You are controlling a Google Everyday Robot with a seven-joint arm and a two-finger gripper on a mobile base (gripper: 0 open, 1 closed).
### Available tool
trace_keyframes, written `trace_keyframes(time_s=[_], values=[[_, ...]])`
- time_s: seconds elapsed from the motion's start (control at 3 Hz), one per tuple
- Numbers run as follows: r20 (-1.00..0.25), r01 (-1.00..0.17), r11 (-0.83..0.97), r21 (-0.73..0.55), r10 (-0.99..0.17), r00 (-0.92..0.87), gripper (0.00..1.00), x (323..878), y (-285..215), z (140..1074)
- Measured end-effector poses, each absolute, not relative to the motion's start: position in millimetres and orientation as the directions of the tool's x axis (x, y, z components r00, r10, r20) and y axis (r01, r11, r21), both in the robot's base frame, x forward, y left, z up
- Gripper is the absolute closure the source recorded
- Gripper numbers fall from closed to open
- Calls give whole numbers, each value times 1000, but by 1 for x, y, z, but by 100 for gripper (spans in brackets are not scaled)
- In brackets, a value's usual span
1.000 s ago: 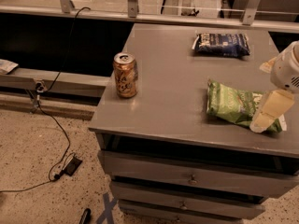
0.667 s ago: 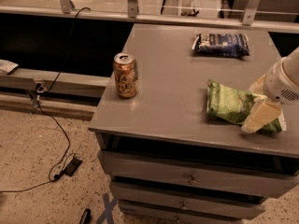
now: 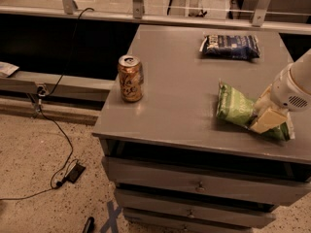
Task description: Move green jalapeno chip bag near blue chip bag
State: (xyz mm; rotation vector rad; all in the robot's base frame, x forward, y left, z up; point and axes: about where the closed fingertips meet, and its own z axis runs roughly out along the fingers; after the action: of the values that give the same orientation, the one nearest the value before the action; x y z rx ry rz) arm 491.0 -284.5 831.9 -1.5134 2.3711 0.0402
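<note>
The green jalapeno chip bag (image 3: pixel 235 106) lies flat near the front right of the grey table (image 3: pixel 180 91). The blue chip bag (image 3: pixel 231 46) lies at the back right of the table, well apart from the green bag. My gripper (image 3: pixel 265 116) reaches in from the right edge and sits over the green bag's right end, hiding that part. The white arm behind it runs out of view at the right.
A brown soda can (image 3: pixel 130 78) stands upright at the table's left side. Drawers (image 3: pixel 199 186) sit under the tabletop. A black cable (image 3: pixel 58 130) and a small black device (image 3: pixel 75 172) lie on the speckled floor at left. A metal rail runs behind.
My gripper has moved down onto the green bag's right end. The green bag has shifted slightly; the blue bag and the can have not moved.
</note>
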Motion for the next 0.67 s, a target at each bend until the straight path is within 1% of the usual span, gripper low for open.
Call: trace_keyframes(time_s=[0.33, 0.67], values=[[-287, -887, 437, -150, -878, -383, 96, 491, -285, 833], [-389, -861, 477, -176, -837, -385, 100, 497, -297, 864]])
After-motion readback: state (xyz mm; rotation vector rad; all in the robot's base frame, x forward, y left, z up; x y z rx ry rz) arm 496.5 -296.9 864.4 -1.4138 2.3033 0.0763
